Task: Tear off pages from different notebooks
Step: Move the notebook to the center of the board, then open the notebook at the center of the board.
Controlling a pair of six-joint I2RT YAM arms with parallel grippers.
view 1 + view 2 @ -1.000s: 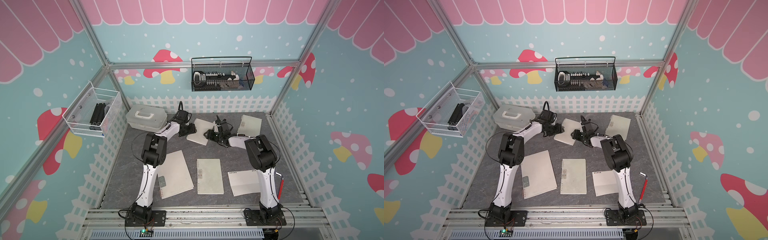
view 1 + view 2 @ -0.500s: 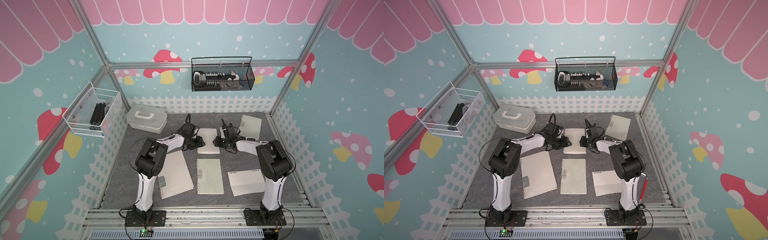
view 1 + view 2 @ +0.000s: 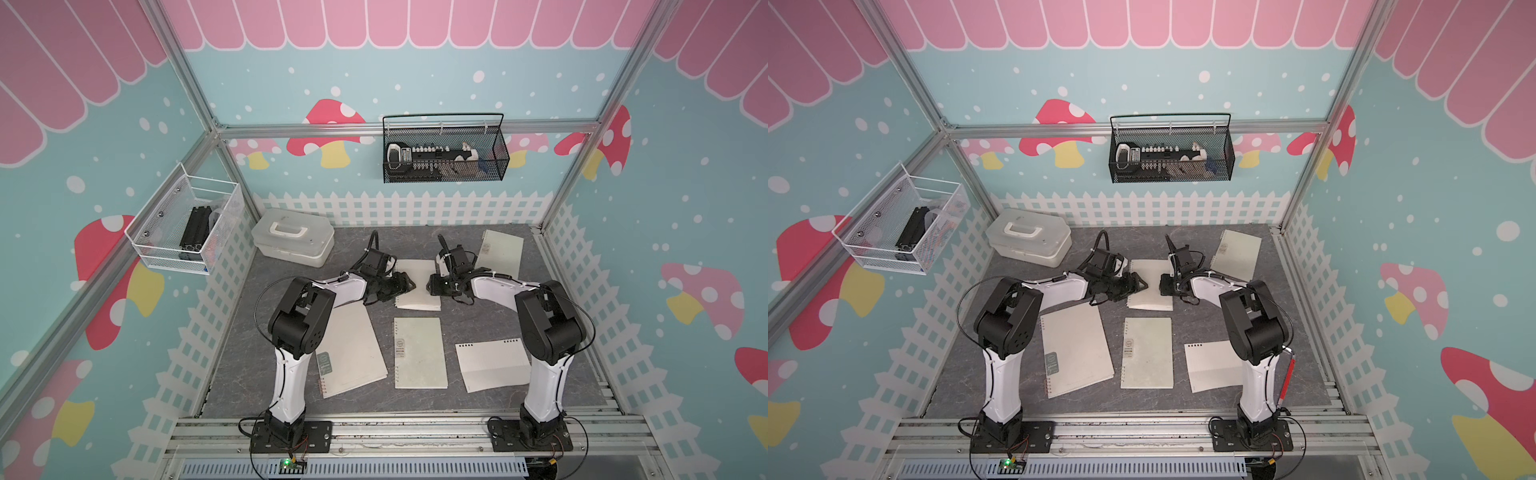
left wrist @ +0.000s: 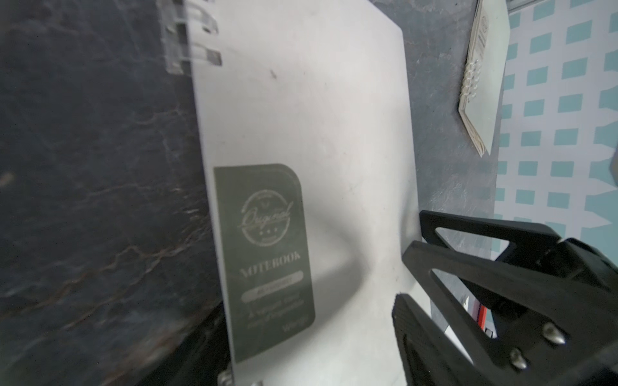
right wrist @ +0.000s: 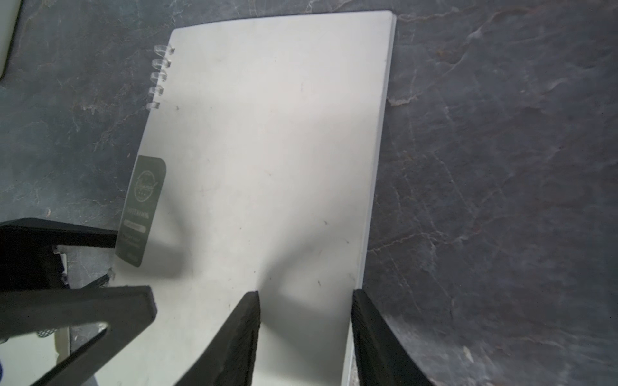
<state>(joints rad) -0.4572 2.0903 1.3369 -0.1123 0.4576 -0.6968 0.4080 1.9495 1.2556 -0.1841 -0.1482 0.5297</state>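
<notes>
A small spiral-bound notebook (image 3: pixel 419 286) (image 3: pixel 1152 291) lies flat at the middle back, between my two grippers. My left gripper (image 3: pixel 405 284) (image 4: pixel 307 361) is open, its jaws wide astride the coil edge by the grey label (image 4: pixel 264 260). My right gripper (image 3: pixel 432 286) (image 5: pixel 306 292) is open over the free long edge, one finger on the cover, one at the rim. Three more notebooks lie around: the large one (image 3: pixel 353 353), a middle one (image 3: pixel 419 353) and one at back right (image 3: pixel 498 253). One loose page (image 3: pixel 492 365) lies at front right.
A white plastic box (image 3: pixel 293 243) with a handle stands at back left. A white wire basket (image 3: pixel 187 228) hangs on the left wall, a black mesh basket (image 3: pixel 444 151) on the back wall. A red-handled tool (image 3: pixel 1285 378) lies by the right fence.
Both grippers came forward from the back, and the small notebook between them moved toward the middle and turned straight. The left jaws have spread wider.
</notes>
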